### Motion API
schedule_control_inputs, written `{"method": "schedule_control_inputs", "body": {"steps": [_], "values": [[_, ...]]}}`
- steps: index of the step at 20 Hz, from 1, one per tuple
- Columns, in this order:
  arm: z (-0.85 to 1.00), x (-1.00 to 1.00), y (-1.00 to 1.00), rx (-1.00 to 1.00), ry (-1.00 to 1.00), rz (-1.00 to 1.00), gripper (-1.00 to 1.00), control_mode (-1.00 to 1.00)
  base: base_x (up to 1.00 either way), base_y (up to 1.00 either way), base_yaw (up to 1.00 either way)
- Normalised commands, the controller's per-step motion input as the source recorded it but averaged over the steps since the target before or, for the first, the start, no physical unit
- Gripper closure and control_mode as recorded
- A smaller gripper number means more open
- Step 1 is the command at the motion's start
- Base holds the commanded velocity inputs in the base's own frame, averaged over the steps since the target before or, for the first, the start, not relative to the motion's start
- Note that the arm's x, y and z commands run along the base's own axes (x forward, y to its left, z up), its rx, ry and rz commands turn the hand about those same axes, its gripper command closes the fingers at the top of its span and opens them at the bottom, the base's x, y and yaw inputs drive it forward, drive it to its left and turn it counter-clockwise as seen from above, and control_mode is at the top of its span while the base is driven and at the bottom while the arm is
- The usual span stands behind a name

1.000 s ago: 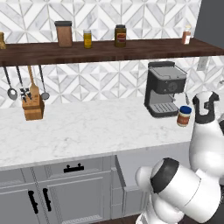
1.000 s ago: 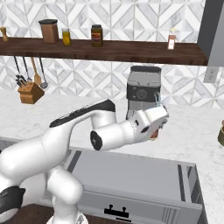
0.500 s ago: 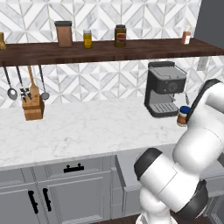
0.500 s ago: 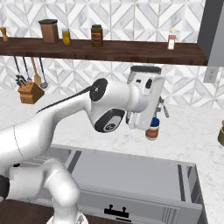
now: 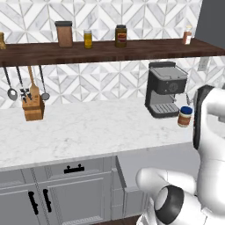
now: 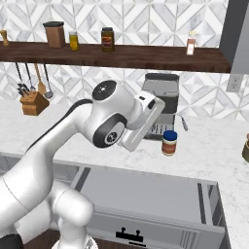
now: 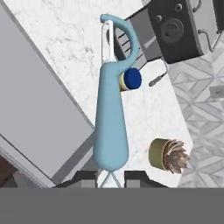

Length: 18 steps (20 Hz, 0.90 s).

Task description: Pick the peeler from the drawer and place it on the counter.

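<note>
My hand [image 7: 110, 176] grips the peeler [image 7: 111, 118] tight, carrying it above the counter beside the open drawer [image 6: 146, 192]. Next: lower it onto the worktop [image 7: 65, 48] and let go.

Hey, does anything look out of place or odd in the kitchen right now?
Nothing spilled or damaged. The one thing out of its place is the peeler, held in the tool above the counter beside the open drawer. The jar stands upright by the coffee machine.
</note>
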Motion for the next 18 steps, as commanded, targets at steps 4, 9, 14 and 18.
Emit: {"method": "schedule_control_inputs", "body": {"steps": [4,9,14,18], "values": [[-0.01,0.35,0.69,0.31,0.47,0.21,1.00,-1.00,0.00,0.00,0.00],[-0.35,0.39,0.51,0.17,0.22,0.26,1.00,-1.00,0.00,0.00,0.00],[-0.57,0.35,0.90,0.11,-0.01,0.08,1.00,-1.00,0.00,0.00,0.00],[-0.53,0.22,0.87,0.22,-0.01,0.00,1.00,-1.00,0.00,0.00,0.00]]}}
